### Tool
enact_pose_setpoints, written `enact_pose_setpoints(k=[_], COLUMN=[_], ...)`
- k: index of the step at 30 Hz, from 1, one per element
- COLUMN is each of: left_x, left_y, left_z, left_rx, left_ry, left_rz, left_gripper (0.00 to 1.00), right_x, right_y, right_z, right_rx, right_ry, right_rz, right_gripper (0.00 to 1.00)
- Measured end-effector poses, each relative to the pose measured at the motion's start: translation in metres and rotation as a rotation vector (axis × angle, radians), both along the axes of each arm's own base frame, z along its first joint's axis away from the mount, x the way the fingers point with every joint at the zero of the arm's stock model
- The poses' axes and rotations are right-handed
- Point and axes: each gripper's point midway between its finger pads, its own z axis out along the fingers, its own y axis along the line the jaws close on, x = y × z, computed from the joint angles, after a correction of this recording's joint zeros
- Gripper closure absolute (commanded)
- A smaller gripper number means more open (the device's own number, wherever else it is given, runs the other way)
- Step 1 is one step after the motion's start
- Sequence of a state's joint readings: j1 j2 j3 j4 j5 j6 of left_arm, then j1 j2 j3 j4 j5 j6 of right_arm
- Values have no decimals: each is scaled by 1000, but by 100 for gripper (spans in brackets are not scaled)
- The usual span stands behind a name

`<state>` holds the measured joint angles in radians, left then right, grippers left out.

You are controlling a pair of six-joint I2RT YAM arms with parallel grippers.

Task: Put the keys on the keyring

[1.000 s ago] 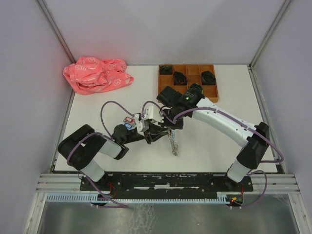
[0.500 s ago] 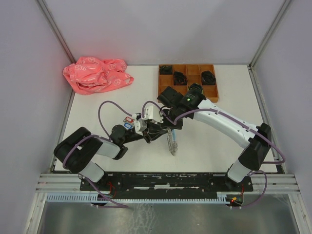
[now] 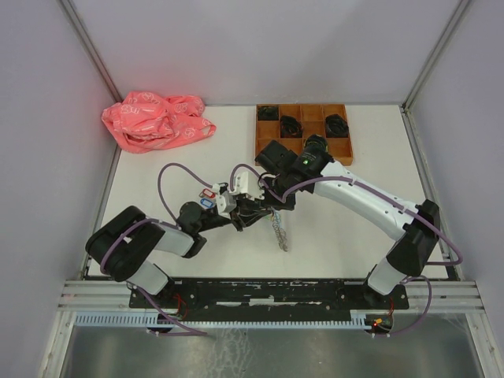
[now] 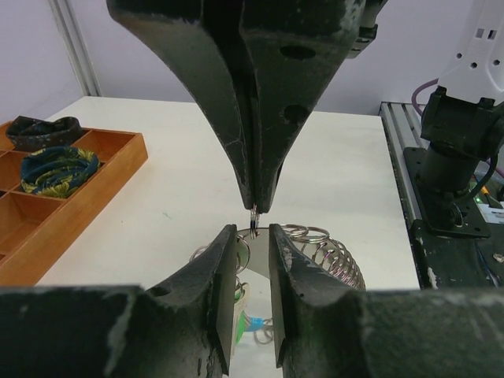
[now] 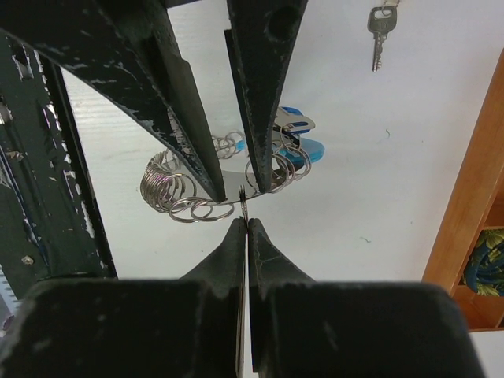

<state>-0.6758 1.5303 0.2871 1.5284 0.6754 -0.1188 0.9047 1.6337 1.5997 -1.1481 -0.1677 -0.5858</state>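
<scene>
The keyring (image 3: 278,233), a hoop strung with many silvery rings, hangs between both grippers over the table's middle. My left gripper (image 4: 248,232) is slightly open around the hoop's flat silver section (image 4: 260,256), with the rings (image 4: 327,252) fanned to the right. My right gripper (image 5: 243,222) is shut on a small split ring (image 5: 243,206) right at that section, tip to tip with the left gripper (image 5: 232,185). Blue tags (image 5: 298,135) hang on the hoop. One silver key (image 5: 377,35) lies on the table. Keys with a red tag (image 3: 209,192) and a blue tag (image 3: 206,202) lie left of the grippers.
A wooden compartment tray (image 3: 257,134) with black coiled bundles stands at the back right; it also shows in the left wrist view (image 4: 94,189). A crumpled pink bag (image 3: 156,120) lies at the back left. The right arm's base (image 4: 457,173) stands by the table edge.
The left arm's elbow has shifted slightly left. The hanging part of the keyring has swung a little. Only the right gripper keeps its hold.
</scene>
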Motion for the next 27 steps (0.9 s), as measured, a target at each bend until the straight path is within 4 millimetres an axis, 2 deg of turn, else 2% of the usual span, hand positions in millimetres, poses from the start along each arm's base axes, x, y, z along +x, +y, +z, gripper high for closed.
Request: enact_pose_setpoints(k=[10, 17, 19, 22, 27], left_x=[0, 0, -2, -3, -3], left_y=[-2, -3, -4, -4, -4], left_z=[-6, -4, -4, -6, -7], left_rx=[12, 9, 10, 14, 18], left_ry=[11, 8, 12, 16, 17], left_rz=[-10, -20, -28, -35, -35], left_gripper=[79, 92, 97, 97, 97], right_x=[-2, -3, -3, -4, -10], right_y=[2, 4, 4, 3, -2], right_z=[0, -1, -1, -3, -5], right_rx=[25, 46, 50, 59, 108], right_ry=[2, 0, -2, -9, -44], right_rz=[10, 16, 17, 22, 38], right_gripper=[99, 99, 94, 84, 72])
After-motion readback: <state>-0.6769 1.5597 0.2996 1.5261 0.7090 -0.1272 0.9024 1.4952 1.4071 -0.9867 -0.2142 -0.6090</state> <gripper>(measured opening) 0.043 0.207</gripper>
